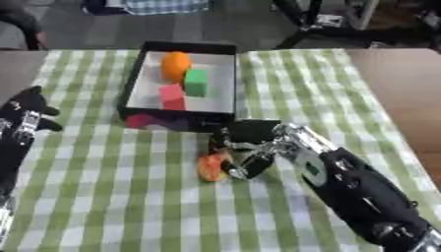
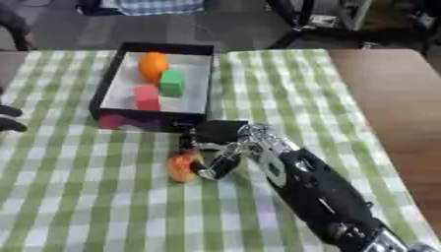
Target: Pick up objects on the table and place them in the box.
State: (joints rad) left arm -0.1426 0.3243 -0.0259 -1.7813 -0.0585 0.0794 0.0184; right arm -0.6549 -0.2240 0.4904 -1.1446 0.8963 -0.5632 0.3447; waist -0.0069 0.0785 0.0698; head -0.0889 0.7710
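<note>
A black box [image 1: 134, 83] with a white floor stands at the back of the checked table. Inside it lie an orange ball [image 1: 175, 65], a green block [image 1: 196, 82] and a red block [image 1: 172, 96]. In front of the box, a small orange object [image 1: 210, 168] rests on the cloth. My right hand [image 1: 245, 147] has come in from the lower right, and its curled fingers touch that object's right side. My left hand [image 1: 26, 115] rests at the left edge, fingers relaxed, holding nothing.
A magenta pattern is printed on the box's front wall. The green-and-white cloth [image 1: 129, 197] covers the table, with bare brown table [image 1: 405, 83] to the right. Chair legs and clutter stand beyond the far edge.
</note>
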